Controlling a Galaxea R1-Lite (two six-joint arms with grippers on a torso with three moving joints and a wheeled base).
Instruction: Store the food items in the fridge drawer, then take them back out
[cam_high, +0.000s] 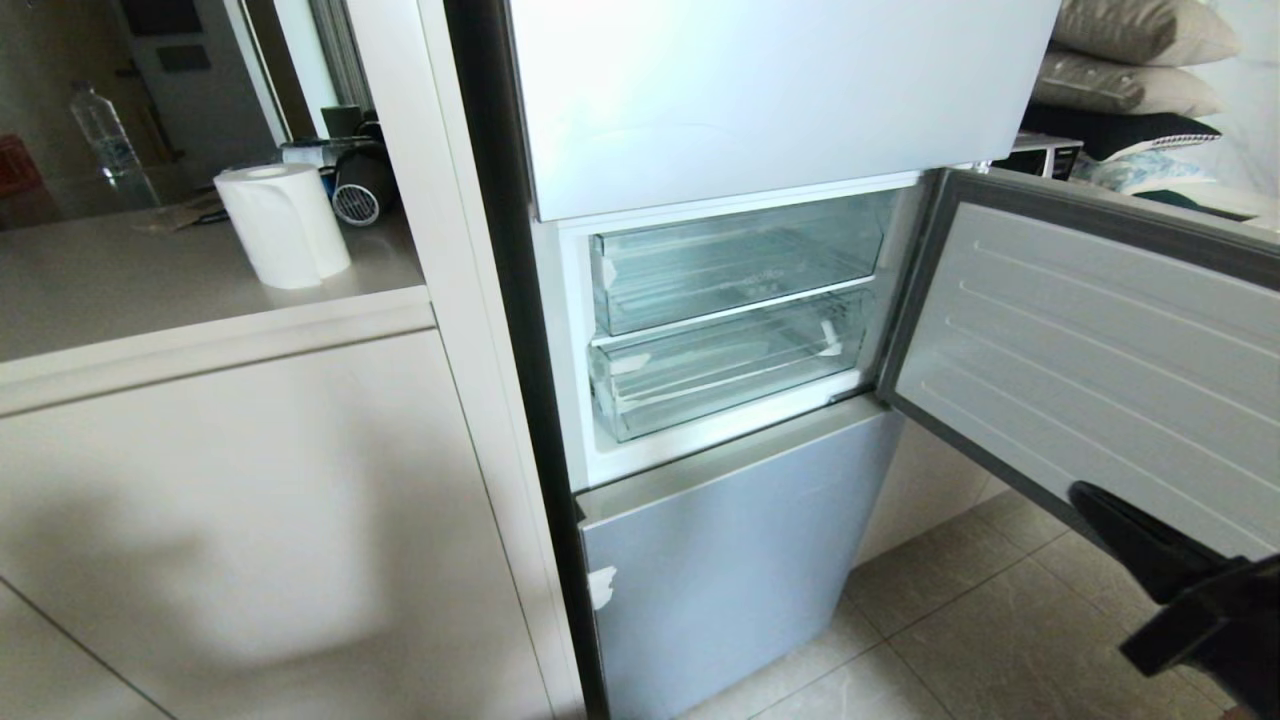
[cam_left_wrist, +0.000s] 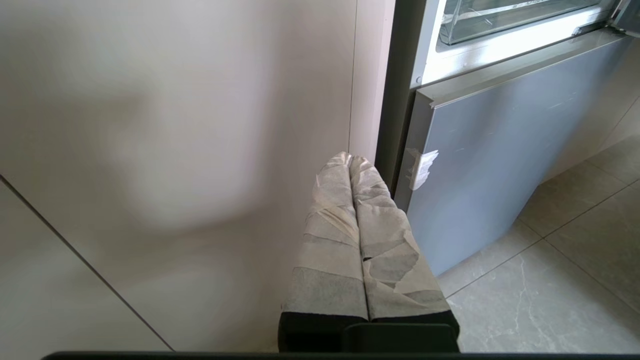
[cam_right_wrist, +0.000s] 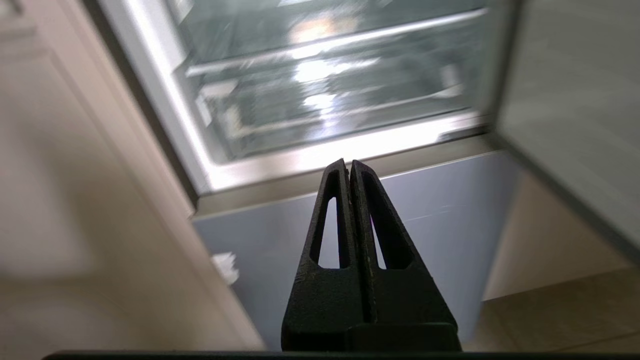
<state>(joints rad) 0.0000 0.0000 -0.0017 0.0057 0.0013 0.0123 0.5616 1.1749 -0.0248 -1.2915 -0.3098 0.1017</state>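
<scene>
your right hand (cam_high: 1085, 497) sits low at the right edge of the head view, under the open middle door (cam_high: 1100, 350), clenched tight with nothing between its fingers, and it points up toward the lit compartment. two clear drawers sit stacked in there; the lower drawer (cam_high: 725, 365), with its stepped front lip, is pushed in and looks to be the fridge drawer you want, though you should confirm that against the upper bin (cam_high: 735, 262) as you close in. no food item shows in any view, so the step in hand is most likely getting the drawer open. loosen the fingers before you arrive, come in level with the lip, hook it near the middle so it slides straight, and keep your wrist off the door's edge on the way. pull slowly; clear plastic can bind. your left hand (cam_left_wrist: 350, 157) hangs parked by the lower door panel (cam_left_wrist: 490, 150), its taped fingers pressed together and empty.
</scene>
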